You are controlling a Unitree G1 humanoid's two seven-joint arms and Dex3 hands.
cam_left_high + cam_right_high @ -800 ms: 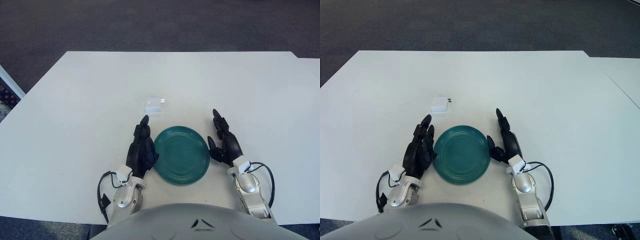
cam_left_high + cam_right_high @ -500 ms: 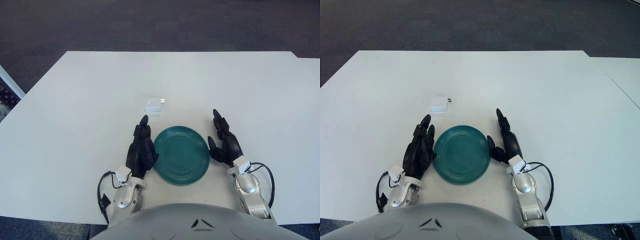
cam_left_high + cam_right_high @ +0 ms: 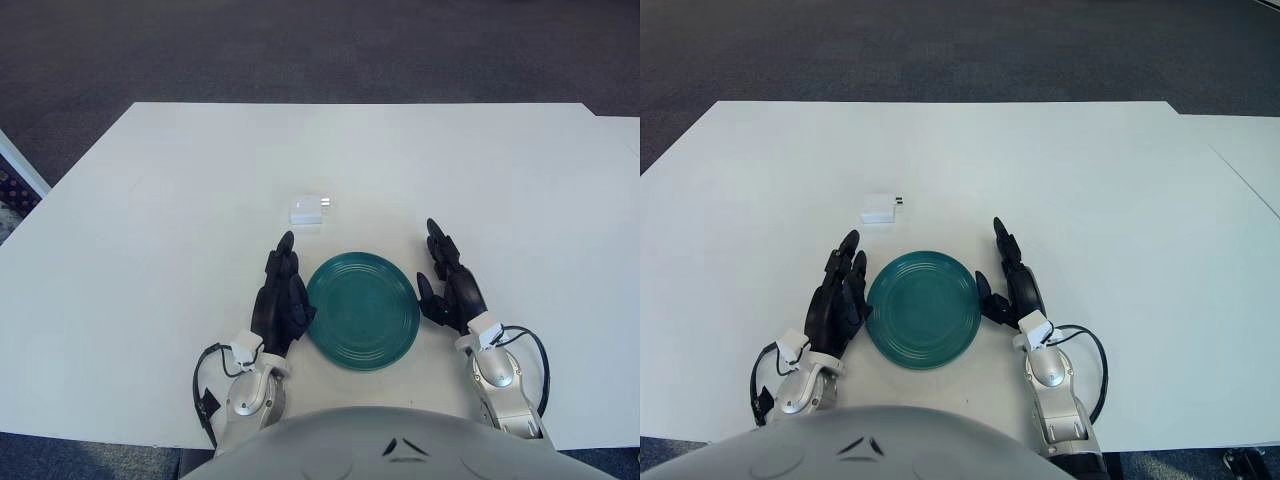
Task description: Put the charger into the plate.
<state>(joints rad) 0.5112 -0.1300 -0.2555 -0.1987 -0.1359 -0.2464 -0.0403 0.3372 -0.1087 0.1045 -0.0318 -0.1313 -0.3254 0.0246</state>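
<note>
Currently the charger [image 3: 309, 209] lies on the table [image 3: 150, 220], outside the empty plate [image 3: 363, 311]; left hand [image 3: 281, 300] and right hand [image 3: 450, 286] rest released, grasping nothing. Pickup and placement remain.

You see two black multi-fingered hands, the left hand [image 3: 281, 300] and the right hand [image 3: 449, 286], each built of jointed, glossy segments. Each joins a silver-grey wrist housing with a small white block at the joint. Black cables loop beside both wrists. A pale grey torso fills the bottom edge.
</note>
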